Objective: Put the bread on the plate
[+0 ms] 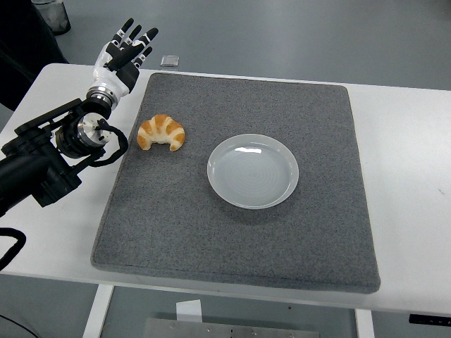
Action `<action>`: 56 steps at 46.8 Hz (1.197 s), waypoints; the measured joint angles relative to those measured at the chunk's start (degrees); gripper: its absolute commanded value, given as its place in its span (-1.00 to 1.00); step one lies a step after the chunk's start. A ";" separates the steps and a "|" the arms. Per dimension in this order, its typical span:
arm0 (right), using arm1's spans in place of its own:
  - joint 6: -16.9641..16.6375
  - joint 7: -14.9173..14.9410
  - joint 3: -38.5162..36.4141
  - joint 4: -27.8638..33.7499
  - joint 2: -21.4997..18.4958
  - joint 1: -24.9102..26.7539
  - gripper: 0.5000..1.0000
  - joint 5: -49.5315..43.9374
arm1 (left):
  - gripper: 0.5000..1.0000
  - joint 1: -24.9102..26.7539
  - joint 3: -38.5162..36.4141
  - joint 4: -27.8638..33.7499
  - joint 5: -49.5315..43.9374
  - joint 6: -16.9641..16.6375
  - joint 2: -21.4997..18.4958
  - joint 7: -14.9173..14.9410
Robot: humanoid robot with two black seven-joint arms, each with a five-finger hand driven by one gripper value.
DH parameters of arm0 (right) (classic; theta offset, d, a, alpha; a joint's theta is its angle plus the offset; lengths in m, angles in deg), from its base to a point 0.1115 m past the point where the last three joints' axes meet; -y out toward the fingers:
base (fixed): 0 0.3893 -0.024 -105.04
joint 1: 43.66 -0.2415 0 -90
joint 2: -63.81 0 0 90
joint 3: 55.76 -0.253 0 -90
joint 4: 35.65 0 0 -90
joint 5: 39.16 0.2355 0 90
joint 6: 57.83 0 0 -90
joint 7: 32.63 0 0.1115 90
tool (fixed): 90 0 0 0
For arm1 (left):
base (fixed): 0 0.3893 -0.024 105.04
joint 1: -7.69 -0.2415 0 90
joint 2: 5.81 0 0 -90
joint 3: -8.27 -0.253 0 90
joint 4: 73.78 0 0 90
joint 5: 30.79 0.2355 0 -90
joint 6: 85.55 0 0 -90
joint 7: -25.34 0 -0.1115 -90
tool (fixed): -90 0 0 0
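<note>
A golden croissant [161,132] lies on the grey mat [232,232], near its left edge. An empty white plate [252,170] sits on the mat's middle, to the right of the croissant. My left hand [125,53] is at the table's far left corner, beyond and left of the croissant, not touching it. Its fingers are spread and hold nothing. The black left arm [42,158] comes in from the left edge. The right arm is out of view.
A small grey square object [169,60] lies on the floor beyond the table's far edge. The white table [409,183] shows bare around the mat. A person's dark clothing [21,42] shows at the top left.
</note>
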 measured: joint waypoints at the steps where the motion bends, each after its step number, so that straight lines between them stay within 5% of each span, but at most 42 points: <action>1: 0.00 0.00 0.00 0.00 0.00 -0.01 0.81 0.00 | 0.99 0.04 -0.17 -0.13 0.10 -0.04 -0.08 0.06; 15: 0.00 0.01 -0.01 0.00 0.00 0.01 0.82 0.00 | 0.99 2.54 -3.96 -4.55 16.90 -1.30 -0.03 0.20; 28: 0.00 0.03 0.00 0.00 0.00 0.04 0.82 0.00 | 0.97 3.71 -5.79 -1.54 30.56 -1.17 -1.34 0.87; 46: 0.00 -0.02 -0.01 0.00 0.00 0.02 0.81 0.00 | 0.97 17.92 -37.87 9.12 35.10 -0.52 -12.64 3.49; 56: 0.00 -0.01 -0.01 0.00 0.00 0.07 0.81 0.00 | 0.97 19.32 -41.00 10.47 49.88 -0.41 -15.00 3.49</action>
